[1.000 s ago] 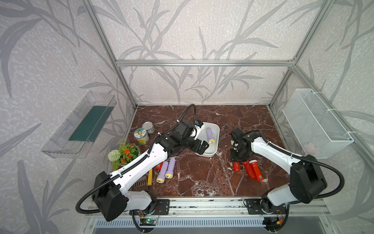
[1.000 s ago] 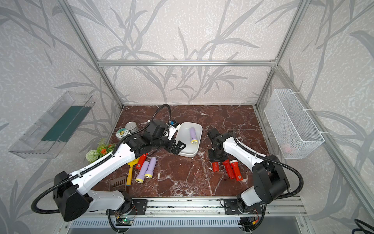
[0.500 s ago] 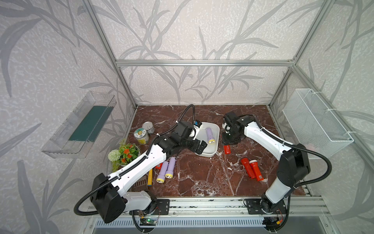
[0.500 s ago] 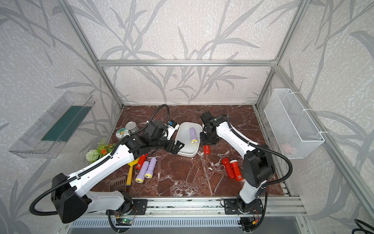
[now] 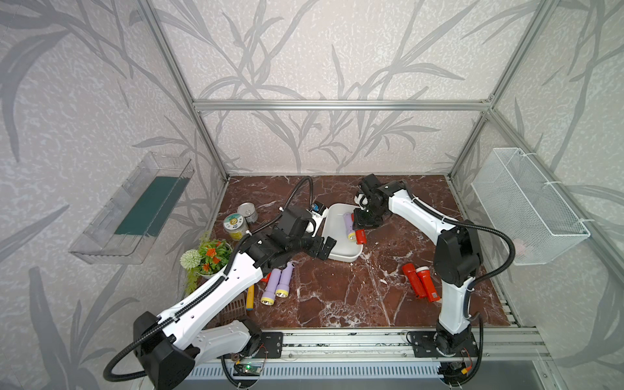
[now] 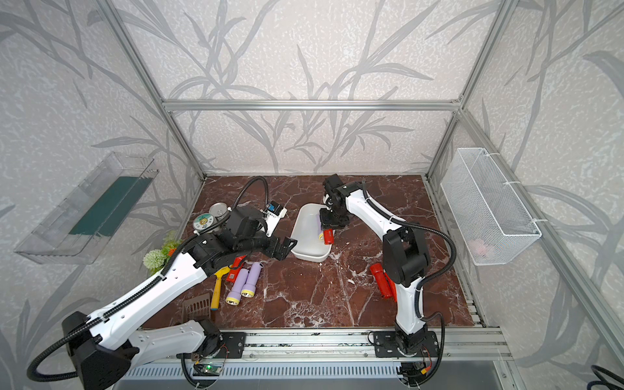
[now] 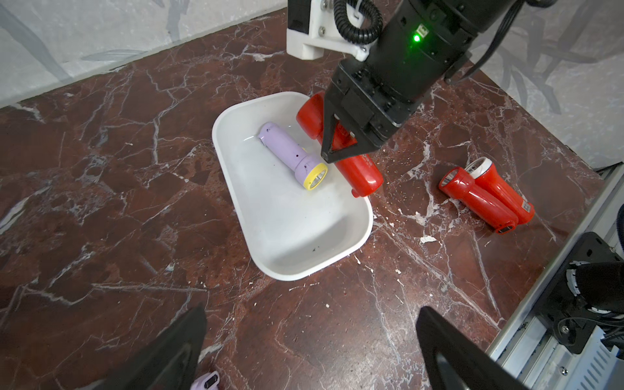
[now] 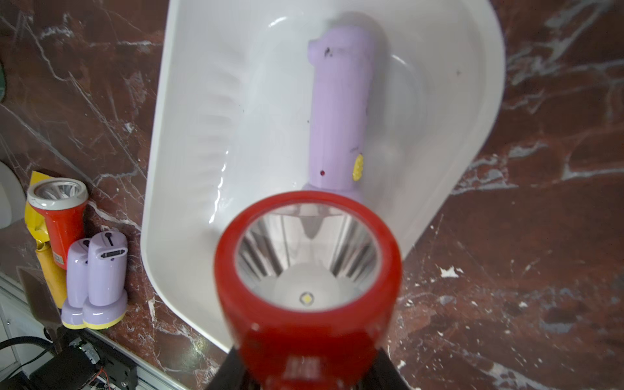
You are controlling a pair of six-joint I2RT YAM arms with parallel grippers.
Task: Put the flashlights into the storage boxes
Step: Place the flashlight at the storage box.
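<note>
The right gripper [image 7: 341, 145] is clamping a red flashlight [image 7: 361, 172] by its middle and holding it just above the right-hand rim of the white tub [image 7: 304, 273]. A second ago that gripper was down among three red flashlights well to the front right of the tub. Now it is carrying one of them over, so only two red flashlights [image 5: 420, 280] are lying there, touching side by side. This means the carrying is nearly done, and I judge that lowering and letting go inside the tub is what is coming next.

One lavender flashlight [image 7: 290, 153] is already lying flat in the tub, near its far end. Two lavender flashlights [image 6: 244, 282] and a white-headed red flashlight [image 8: 62, 209] are waiting to the front left of the tub. The left gripper [image 6: 283, 248] is hovering with jaws spread wide and empty, just beside the tub's near left corner, as it was a second ago.

The flashlights are looking like smooth, glossy, stubby plastic cylinders flaring to round heads with shiny reflectors, so they may roll. The tub is looking shallow, slick and round-cornered, sitting on a hard marble-patterned tabletop [image 7: 101, 169].
</note>
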